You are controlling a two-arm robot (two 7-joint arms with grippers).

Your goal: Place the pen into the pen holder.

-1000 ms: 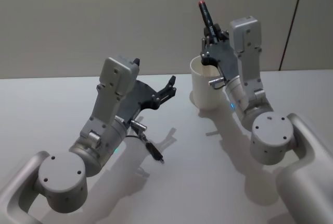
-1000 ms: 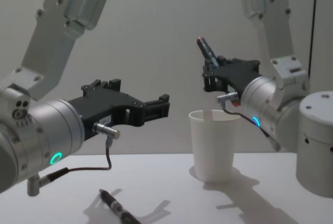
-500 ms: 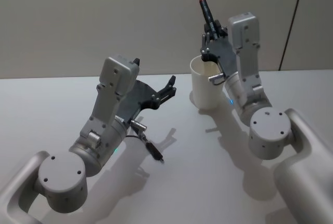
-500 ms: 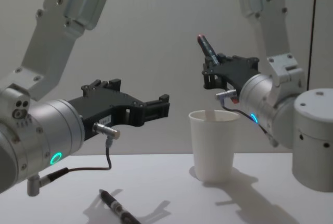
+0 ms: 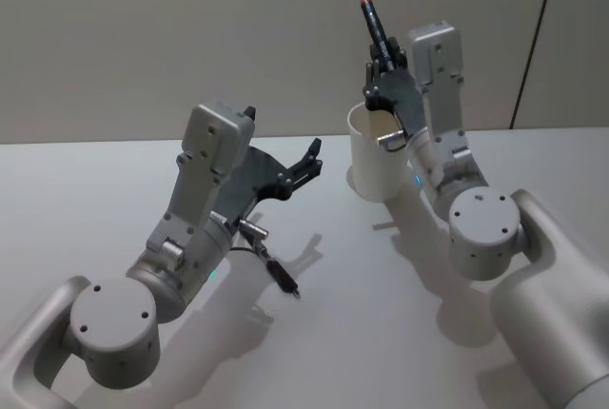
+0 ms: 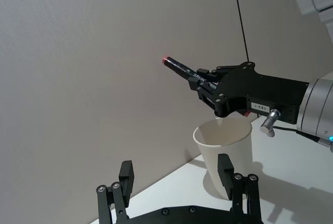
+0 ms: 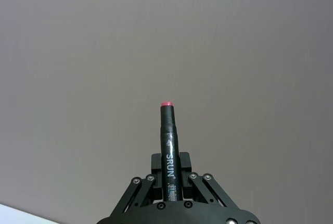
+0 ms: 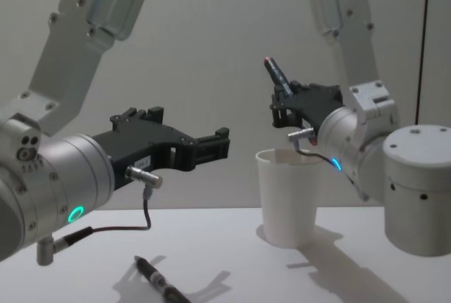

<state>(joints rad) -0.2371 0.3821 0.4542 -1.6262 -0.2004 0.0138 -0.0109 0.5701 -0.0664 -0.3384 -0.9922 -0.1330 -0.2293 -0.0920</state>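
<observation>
My right gripper [image 5: 381, 71] is shut on a black pen [image 5: 374, 27] with a red tip, and the pen points up and tilts away from me. It hangs just above the rim of the pen holder [image 5: 373, 157], a plain white paper cup standing on the table. From the chest, the pen [image 8: 276, 76] sticks up out of the right gripper [image 8: 285, 102] over the cup [image 8: 287, 197]. My left gripper [image 5: 309, 157] is open and holds nothing, left of the cup and above the table. The right wrist view has the pen [image 7: 169, 140] clamped between the fingers.
A second black pen [image 5: 283, 279] lies on the white table [image 5: 95, 190] beside my left arm, also seen from the chest as the pen [image 8: 161, 285] near the front edge. A plain grey wall stands behind the table.
My right gripper has shifted slightly left and farther back with the pen, which now stands over the cup's rim. The left arm has not moved.
</observation>
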